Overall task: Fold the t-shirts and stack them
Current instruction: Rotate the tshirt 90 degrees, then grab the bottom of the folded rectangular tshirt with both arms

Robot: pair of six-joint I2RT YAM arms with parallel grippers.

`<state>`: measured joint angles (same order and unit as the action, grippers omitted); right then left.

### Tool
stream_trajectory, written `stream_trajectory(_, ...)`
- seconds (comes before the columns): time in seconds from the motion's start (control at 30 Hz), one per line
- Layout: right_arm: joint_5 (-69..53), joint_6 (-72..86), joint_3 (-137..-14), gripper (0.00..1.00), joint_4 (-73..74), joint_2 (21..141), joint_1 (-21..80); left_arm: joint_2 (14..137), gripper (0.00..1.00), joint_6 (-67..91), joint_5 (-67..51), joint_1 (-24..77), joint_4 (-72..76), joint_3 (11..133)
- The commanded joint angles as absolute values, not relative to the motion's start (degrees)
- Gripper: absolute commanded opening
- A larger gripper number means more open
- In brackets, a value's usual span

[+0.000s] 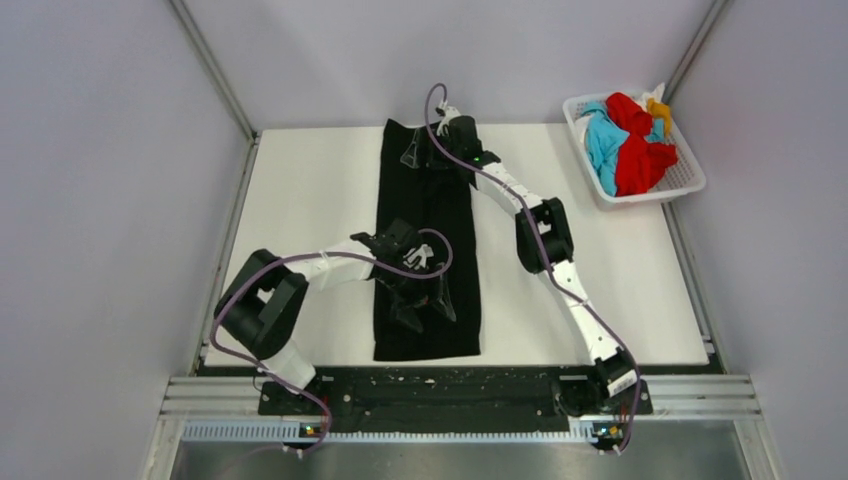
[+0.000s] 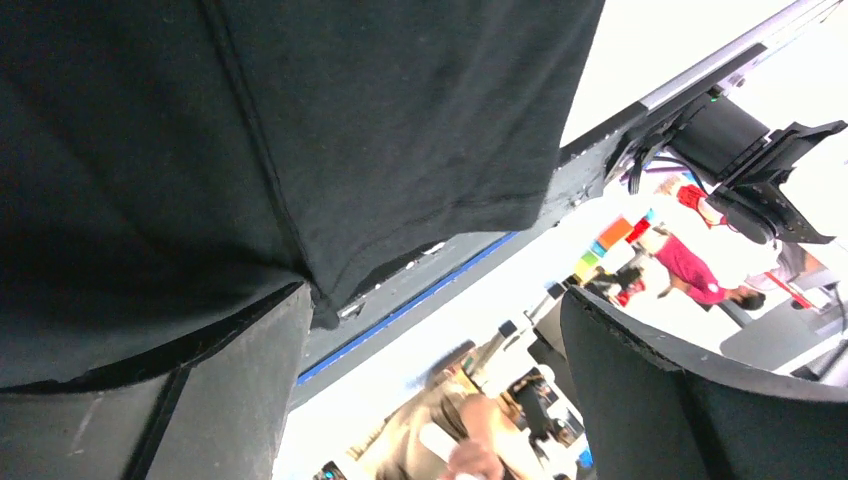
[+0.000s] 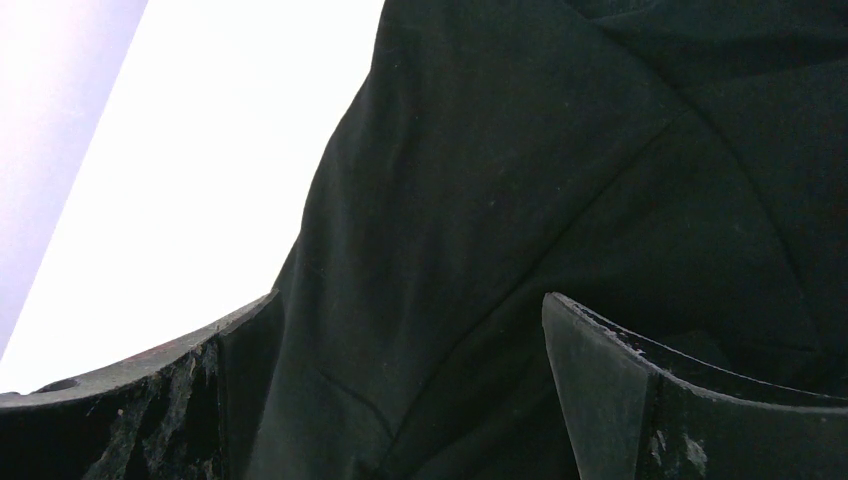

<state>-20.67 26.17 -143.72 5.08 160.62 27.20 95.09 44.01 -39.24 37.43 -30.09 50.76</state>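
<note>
Shirts first: you had four in view, one out and three waiting. The single black t-shirt (image 1: 420, 200) lay on the white table (image 1: 300, 220), folded into a long narrow strip running from the far edge down almost to the near edge, roughly in the middle. The other three were bundled in the one white basket (image 1: 655, 197) at the far right corner: one red t-shirt (image 1: 640, 160) on top, one turquoise t-shirt (image 1: 603, 140) on its left side, and one orange-yellow t-shirt (image 1: 658, 107) poking out at the back. They were all tangled together, so I couldn't tell you how they overlapped underneath.

Both of your arms were over the black strip, one at each end. Your left gripper (image 1: 425, 308) was at the near end, close to the bottom hem. In the left wrist view its two fingers (image 2: 640, 390) were spread wide. The hem corner hung by the left-hand finger, with nothing pinched between them. Your right gripper (image 1: 425, 150) was at the far end, and its wrist view showed its two fingers (image 3: 640, 400) parted as well. Black cloth and a fold seam filled the gap below them, and nothing was clamped there either.
</note>
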Motion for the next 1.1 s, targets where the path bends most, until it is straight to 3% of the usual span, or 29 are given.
stream_trajectory(0.0,-18.26,26.06,-146.12,0.99,3.43,157.88,28.55,86.47,0.99,40.26,-32.92,37.62,-37.82,55.55)
stream_trajectory(0.13,-14.00,22.71,-142.66,0.99,6.61,148.81,28.54,82.90,0.99,38.37,-24.24,37.54,-43.02,57.33)
stream_trajectory(0.27,-10.99,22.87,-128.12,0.99,3.39,136.65,28.72,84.30,0.99,37.91,-15.61,37.40,-43.13,57.03)
stream_trajectory(0.53,-6.49,22.28,-104.27,0.99,7.98,117.29,33.08,78.12,0.99,39.40,-16.20,37.22,-40.50,47.96)
stream_trajectory(0.83,7.84,39.45,-60.52,0.99,17.01,86.52,43.82,56.07,0.99,46.13,-8.78,37.09,-48.66,34.25)
stream_trajectory(0.97,5.42,49.45,-47.68,0.97,19.88,75.22,50.04,54.41,0.98,48.69,-9.50,37.09,-44.21,30.44)
stream_trajectory(1.07,4.02,55.49,-42.00,0.94,20.11,71.55,55.27,55.34,0.90,50.13,-10.45,37.00,-40.66,28.64)
